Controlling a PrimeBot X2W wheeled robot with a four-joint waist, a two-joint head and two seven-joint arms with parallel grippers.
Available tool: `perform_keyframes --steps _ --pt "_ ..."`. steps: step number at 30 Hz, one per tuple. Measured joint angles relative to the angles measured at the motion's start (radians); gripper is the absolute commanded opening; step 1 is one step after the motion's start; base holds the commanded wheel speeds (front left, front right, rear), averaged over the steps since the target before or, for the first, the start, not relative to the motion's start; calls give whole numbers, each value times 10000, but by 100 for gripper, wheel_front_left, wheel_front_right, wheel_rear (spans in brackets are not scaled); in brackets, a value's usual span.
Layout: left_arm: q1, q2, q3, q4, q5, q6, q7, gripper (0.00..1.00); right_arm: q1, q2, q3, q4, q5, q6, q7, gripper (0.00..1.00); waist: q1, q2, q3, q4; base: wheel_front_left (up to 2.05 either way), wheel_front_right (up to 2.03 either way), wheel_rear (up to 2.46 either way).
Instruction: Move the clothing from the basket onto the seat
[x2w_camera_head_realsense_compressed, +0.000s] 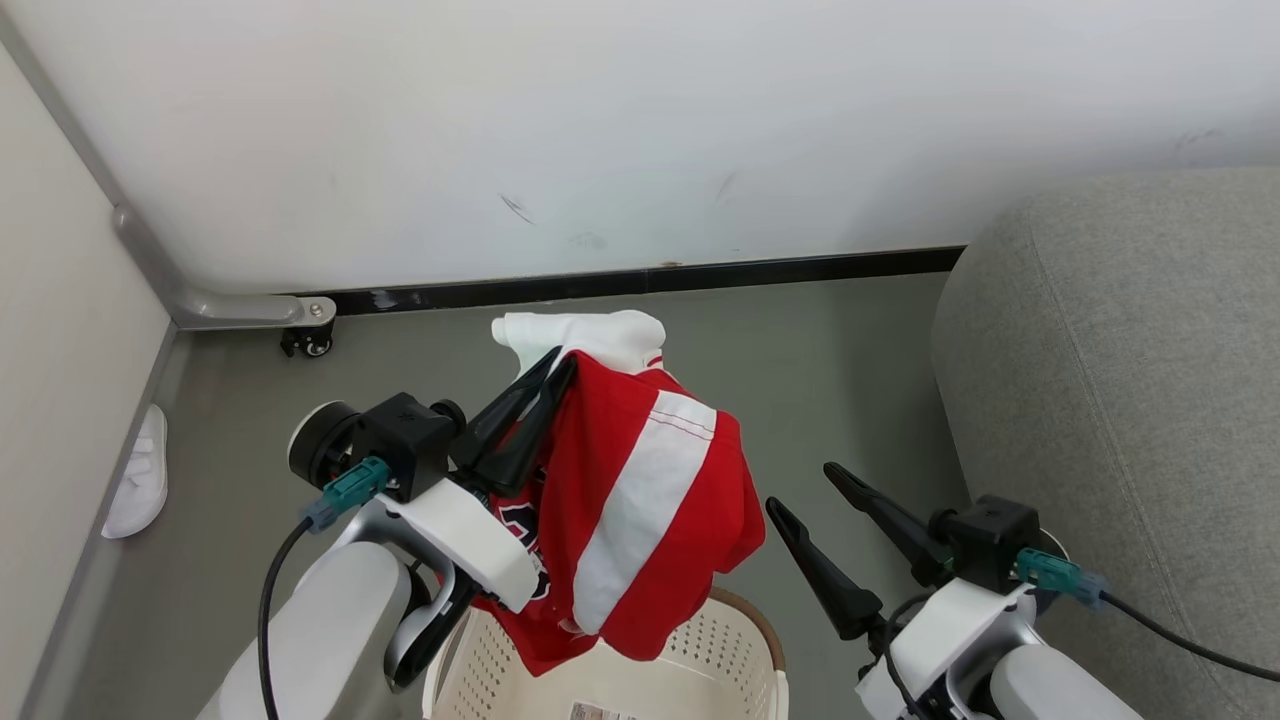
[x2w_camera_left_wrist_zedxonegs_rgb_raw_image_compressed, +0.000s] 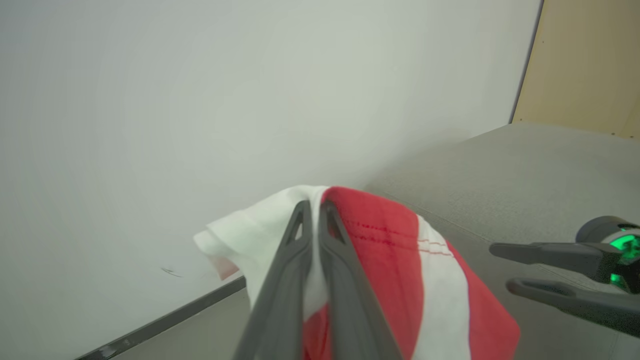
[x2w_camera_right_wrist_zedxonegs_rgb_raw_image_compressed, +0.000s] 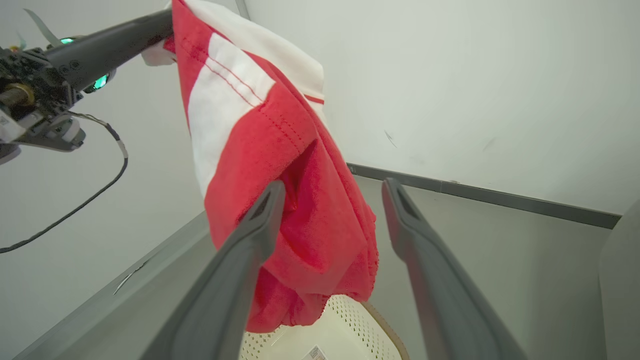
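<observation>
Grey floor (x2w_camera_head_realsense_compressed: 840, 350), head view looking down into a corner of the room.

Nearest: the basket (x2w_camera_head_realsense_compressed: 757, 640), cream with perforated walls and a brown rim band, cut off by the bottom edge. A paper label lies inside it.

Left gripper (x2w_camera_head_realsense_compressed: 563, 360): fingers pressed together, pinching a red garment, the clothing (x2w_camera_head_realsense_compressed: 640, 490), at its white top edge. In the left wrist view the two fingers (x2w_camera_left_wrist_zedxonegs_rgb_raw_image_compressed: 292, 260) meet on a white fold with no gap. The cloth hangs from the pinch above the basket, showing a broad white stripe and part of a dark number beside the left wrist; the number is unreadable. The lower hem seems to clear the rim in the right wrist view, but I cannot tell for certain.

Right gripper (x2w_camera_head_realsense_compressed: 800, 487): fingers spread wide apart, holding nothing, just right of the hanging cloth and not touching it.

Right of that: the seat (x2w_camera_head_realsense_compressed: 1120, 380), light grey fabric with nothing lying on the part in view.

Left edge: a white slipper (x2w_camera_head_realsense_compressed: 140, 470) on the floor beside a pale panel.

Farthest: a black baseboard (x2w_camera_head_realsense_compressed: 650, 280), a small caster (x2w_camera_head_realsense_compressed: 305, 342), and the white wall (x2w_camera_head_realsense_compressed: 600, 120) with faint scuffs.
</observation>
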Motion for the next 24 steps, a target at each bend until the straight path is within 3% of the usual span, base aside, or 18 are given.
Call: perform_keyframes --steps 9,24 --pt "-106 -59 -132 -326 -178 0 251 0 -28 -445 483 328 194 0 0 100 -1 0 -129 132 0 0 0" --pt "-409 -194 -928 -978 -359 0 640 0 -864 -600 1480 1089 846 0 0 100 0 0 -183 454 0 0 0"
